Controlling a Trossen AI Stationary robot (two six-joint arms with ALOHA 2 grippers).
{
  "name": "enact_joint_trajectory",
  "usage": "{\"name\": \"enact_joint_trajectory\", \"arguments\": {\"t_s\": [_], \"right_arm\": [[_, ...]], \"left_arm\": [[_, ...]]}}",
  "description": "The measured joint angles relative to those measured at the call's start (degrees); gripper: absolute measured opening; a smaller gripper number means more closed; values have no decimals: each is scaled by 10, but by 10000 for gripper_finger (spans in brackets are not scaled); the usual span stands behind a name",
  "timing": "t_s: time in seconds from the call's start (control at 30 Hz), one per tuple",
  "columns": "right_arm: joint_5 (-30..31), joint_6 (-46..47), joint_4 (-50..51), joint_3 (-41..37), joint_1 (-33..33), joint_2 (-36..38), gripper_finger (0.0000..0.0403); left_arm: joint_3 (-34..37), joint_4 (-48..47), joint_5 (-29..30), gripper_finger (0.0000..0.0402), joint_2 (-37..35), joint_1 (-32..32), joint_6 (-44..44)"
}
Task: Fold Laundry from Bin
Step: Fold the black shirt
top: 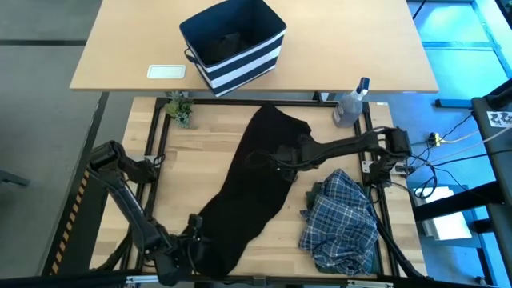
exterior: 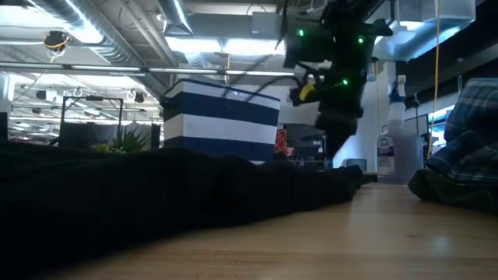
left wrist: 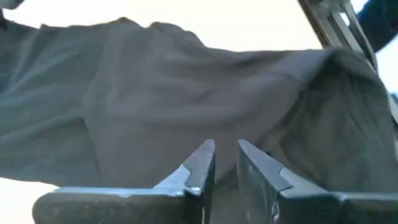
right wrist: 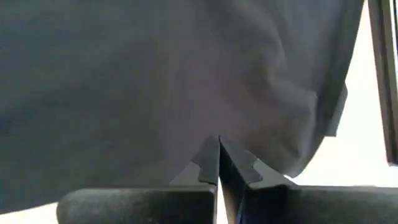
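A black garment point(top: 248, 180) lies spread in a long slanting strip, from the table's far middle to its near left edge. My right gripper point(top: 276, 156) is shut over its far part, and the cloth fills the right wrist view point(right wrist: 186, 74). My left gripper point(top: 194, 230) hovers by the garment's near end. Its fingers point(left wrist: 226, 148) stand a narrow gap apart, with the cloth point(left wrist: 186, 93) beyond them and nothing seen between them. A plaid shirt point(top: 340, 220) lies crumpled at the near right. The striped bin point(top: 232, 44) stands on the far table. My right gripper's shut fingertips point(right wrist: 211, 152) point steeply down at the far part of the black garment point(right wrist: 205, 112). I cannot tell whether they touch or pinch the cloth. In the low view the garment point(exterior: 194, 187) lies flat on the table below the arm.
A clear spray bottle point(top: 352, 104) and a small plant point(top: 180, 108) stand at the table's far edge. A white flat object point(top: 166, 71) lies left of the bin. Bare wood shows left of the garment point(top: 184, 168) and between it and the plaid shirt.
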State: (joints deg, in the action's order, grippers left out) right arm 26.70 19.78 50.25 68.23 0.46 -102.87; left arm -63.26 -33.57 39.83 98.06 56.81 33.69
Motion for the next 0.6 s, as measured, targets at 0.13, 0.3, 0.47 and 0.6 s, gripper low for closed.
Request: {"name": "enact_joint_trajectory", "arguments": {"t_s": [0.13, 0.3, 0.47, 0.6], "right_arm": [[-24, 15, 3, -22, -32, 0, 1], [-49, 14, 5, -45, -79, 0, 1], [-71, -6, 3, -61, -128, 0, 1], [-97, -24, 2, -68, -165, 0, 1]], "left_arm": [[0, 25, 0, 47, 15, -15, -12], [0, 26, -48, 35, 46, -38, -13], [0, 33, -117, 27, 76, -54, -13], [0, 32, -185, 21, 90, -62, -12]]}}
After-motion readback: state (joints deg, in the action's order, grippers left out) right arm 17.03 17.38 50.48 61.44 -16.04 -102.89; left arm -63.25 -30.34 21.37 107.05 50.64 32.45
